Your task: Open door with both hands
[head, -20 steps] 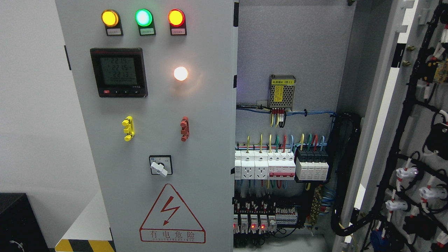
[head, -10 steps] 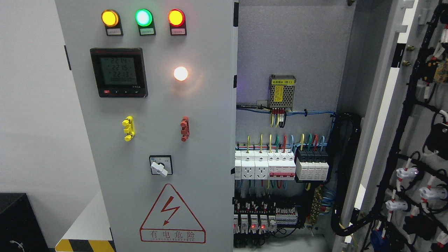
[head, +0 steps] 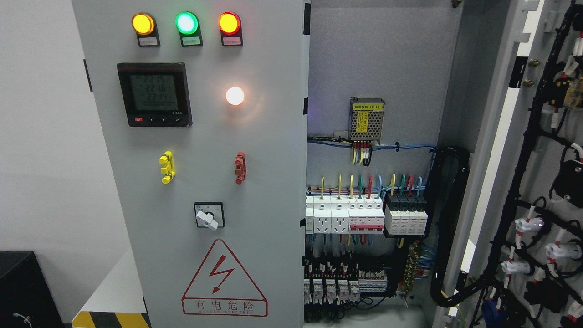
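Neither hand shows in the head view, so how open each one is cannot be told. The tall grey metal left door (head: 200,182) of the electrical cabinet stands shut, its long axis upright and its face toward the camera, carrying three round lamps in amber, green and red (head: 186,23), a black digital meter (head: 154,94), a glowing white lamp (head: 235,95), a yellow handle (head: 166,166), a red handle (head: 240,167), a rotary switch (head: 209,215) and a red lightning warning triangle (head: 223,278). The grey right door (head: 542,182) hangs swung wide open at the picture's right, its wired inner side showing. Between them the cabinet interior (head: 373,59) lies exposed, with white circuit breakers (head: 346,214).
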Motion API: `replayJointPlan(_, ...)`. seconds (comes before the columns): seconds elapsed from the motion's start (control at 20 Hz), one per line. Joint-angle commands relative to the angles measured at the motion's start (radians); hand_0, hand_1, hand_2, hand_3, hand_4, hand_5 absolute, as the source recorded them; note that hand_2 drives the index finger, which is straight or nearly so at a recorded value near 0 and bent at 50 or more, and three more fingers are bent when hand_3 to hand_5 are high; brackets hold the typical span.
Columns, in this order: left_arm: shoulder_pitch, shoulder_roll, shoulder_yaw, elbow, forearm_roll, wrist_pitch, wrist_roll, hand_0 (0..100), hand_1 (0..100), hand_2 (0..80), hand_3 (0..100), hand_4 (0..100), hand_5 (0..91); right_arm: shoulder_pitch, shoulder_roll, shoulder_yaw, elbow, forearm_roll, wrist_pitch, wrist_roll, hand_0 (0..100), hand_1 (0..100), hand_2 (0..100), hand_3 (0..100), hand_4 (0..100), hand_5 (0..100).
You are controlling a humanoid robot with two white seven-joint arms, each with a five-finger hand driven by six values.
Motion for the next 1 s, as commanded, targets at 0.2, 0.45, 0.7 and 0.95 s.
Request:
replayJointPlan(0.2,-0.007,-0.024,-0.108,0.015,0.083,0.000,-0.006,0,0,0.0,0,0,0.0,0.128,-0.100,0.314,-1.057,0.000,-0.139,-0.009,0,0,0,0,0,0)
replayJointPlan(0.45,-0.007,-0.024,-0.110,0.012,0.085,0.002,-0.005,0,0,0.0,0,0,0.0,0.121,-0.134,0.320,-1.074,0.000,-0.549,-0.010,0,0,0,0,0,0)
replayJointPlan(0.7,-0.007,-0.024,-0.111,0.012,0.085,0.005,0.003,0,0,0.0,0,0,0.0,0.037,-0.131,0.335,-1.102,-0.002,-0.576,-0.014,0,0,0,0,0,0)
replayJointPlan(0.95,-0.009,-0.026,-0.111,0.014,0.079,0.010,0.086,0,0,0.0,0,0,0.0,-0.152,-0.098,0.328,-1.102,0.000,-0.524,-0.014,0,0,0,0,0,0)
